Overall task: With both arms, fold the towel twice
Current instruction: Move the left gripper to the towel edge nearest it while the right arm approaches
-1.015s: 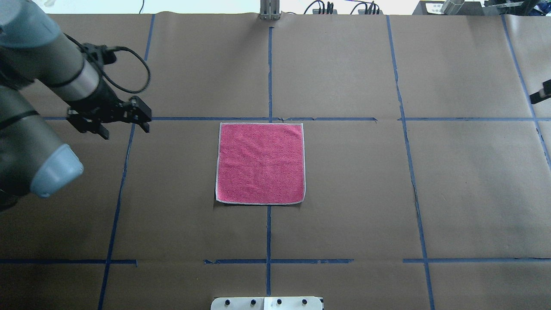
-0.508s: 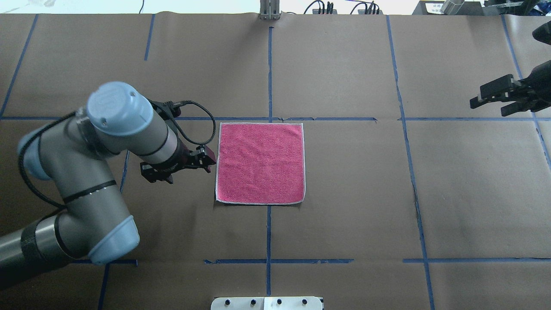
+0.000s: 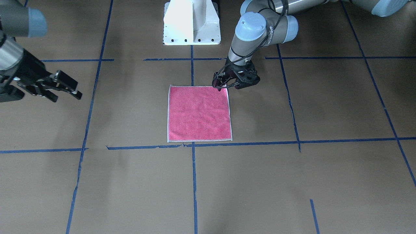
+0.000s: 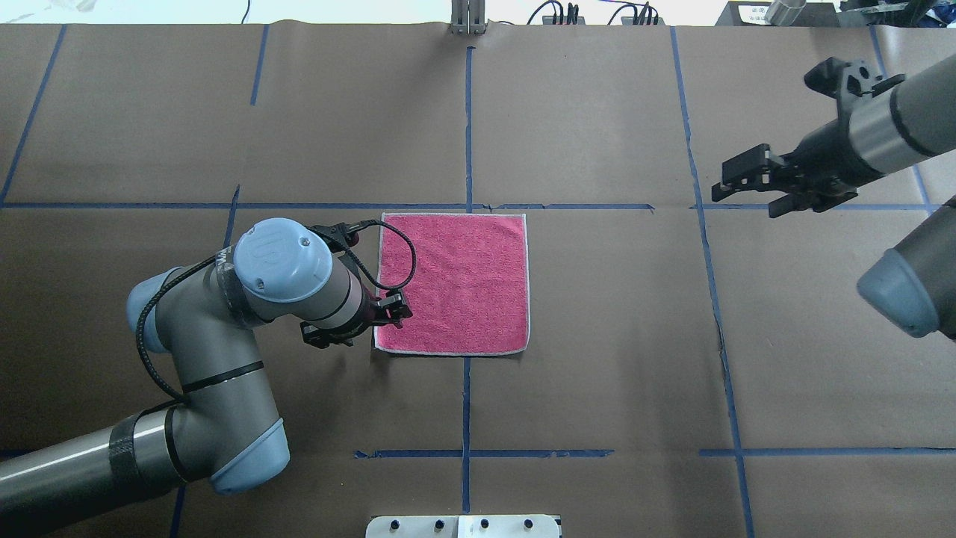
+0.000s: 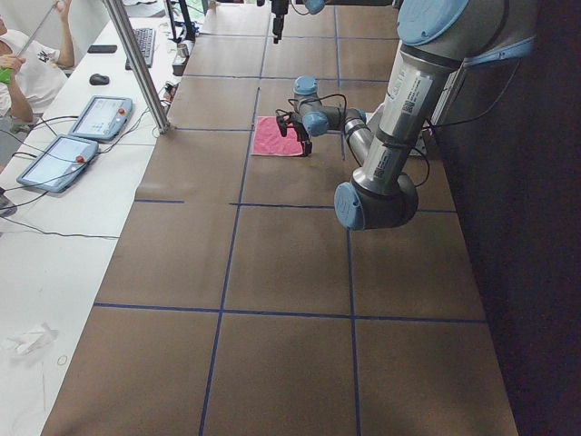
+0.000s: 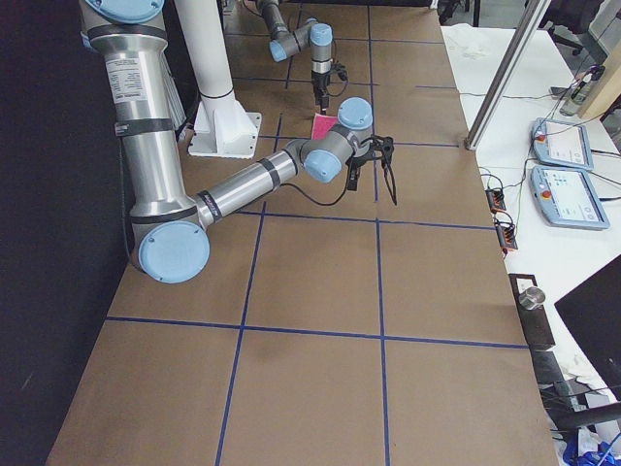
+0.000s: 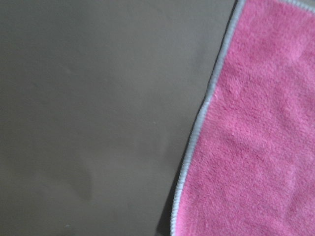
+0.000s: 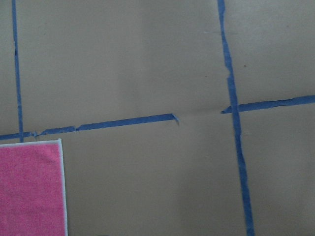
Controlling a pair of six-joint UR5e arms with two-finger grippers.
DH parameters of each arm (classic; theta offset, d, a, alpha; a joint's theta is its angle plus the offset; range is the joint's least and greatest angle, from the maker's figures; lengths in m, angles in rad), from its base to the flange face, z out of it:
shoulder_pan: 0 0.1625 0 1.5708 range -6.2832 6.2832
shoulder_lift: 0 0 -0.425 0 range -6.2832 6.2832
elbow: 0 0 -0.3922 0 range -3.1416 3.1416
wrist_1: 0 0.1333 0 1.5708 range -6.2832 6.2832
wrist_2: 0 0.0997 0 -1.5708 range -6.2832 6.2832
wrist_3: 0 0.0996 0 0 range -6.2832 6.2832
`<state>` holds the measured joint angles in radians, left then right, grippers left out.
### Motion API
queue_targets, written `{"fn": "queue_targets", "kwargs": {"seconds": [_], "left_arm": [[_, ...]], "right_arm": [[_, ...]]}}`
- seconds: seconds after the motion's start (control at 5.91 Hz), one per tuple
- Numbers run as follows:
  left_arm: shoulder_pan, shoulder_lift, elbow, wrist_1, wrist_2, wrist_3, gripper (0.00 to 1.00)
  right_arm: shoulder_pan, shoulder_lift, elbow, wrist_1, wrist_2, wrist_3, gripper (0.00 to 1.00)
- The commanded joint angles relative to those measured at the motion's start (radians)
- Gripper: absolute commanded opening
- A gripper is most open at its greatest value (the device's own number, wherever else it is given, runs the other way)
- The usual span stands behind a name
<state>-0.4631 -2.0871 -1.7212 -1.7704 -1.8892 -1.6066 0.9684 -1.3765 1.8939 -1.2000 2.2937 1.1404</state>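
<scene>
Tabletop point(image 4: 597, 336); left end effector point(image 4: 396, 310) reached towel point(image 4: 463, 284), grip unclear; right end effector point(image 4: 743, 203) spread.

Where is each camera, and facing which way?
Front-facing: opposite the robot, facing it; both arms, white pedestal.
Overhead: behind robot, looking down; both arms.
Exterior left: left table end; left arm nearest.
Exterior right: right end; right arm nearest.
Left wrist: downward, close; no arm.
Right wrist: downward, higher; no arm.
All share the square pink microfibre towel.
</scene>
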Motion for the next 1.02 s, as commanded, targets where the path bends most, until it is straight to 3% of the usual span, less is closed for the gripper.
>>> {"fn": "queue_targets", "kwargs": {"seconds": [0.0,0.68,0.85], "left_arm": [[0.006,-0.005,0.014,-0.012,0.004,-0.006,0.6],[0.032,-0.002,0.012,-0.012,0.004,-0.006,0.44],[0.031,0.001,0.011,-0.012,0.004,-0.003,0.44]], "right_arm": [[-0.062,0.053,-0.001,-0.004,-0.04,0.093,1.0],[-0.094,0.071,-0.003,-0.004,-0.045,0.148,1.0],[-0.094,0.073,-0.003,-0.004,-0.046,0.15,1.0]]}}
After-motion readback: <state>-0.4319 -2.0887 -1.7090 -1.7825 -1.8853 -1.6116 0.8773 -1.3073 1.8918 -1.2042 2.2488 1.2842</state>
